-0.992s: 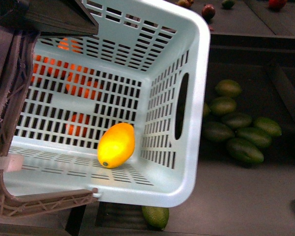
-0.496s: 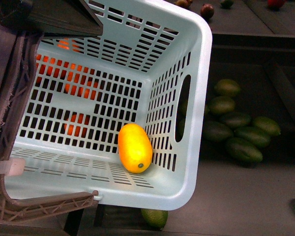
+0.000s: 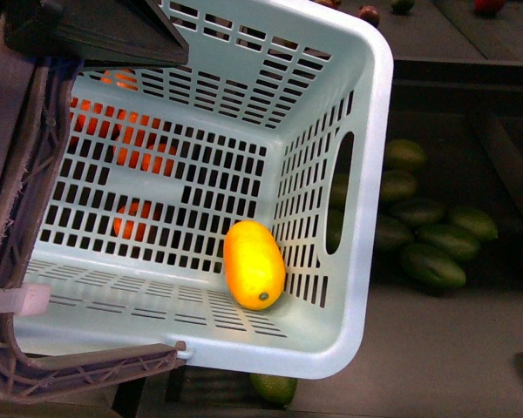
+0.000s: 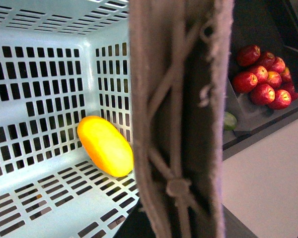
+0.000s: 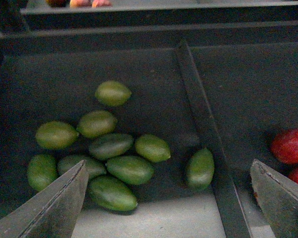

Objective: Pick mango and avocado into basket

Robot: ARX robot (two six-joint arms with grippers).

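Front view: one mango (image 3: 254, 264) already lies in the basket (image 3: 375, 174), against its side wall. That is half the task done, with the avocado (image 5: 129, 169) left to pick. Ten green avocados lie just ahead of the right end effector (image 5: 168, 166), whose fingers are apart and empty. Whether the left end effector grips the basket handle (image 4: 181, 124), I cannot tell.

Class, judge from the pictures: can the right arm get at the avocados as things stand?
Probably yes. The right gripper is open and faces the avocados, which lie uncovered in their bin with nothing between.
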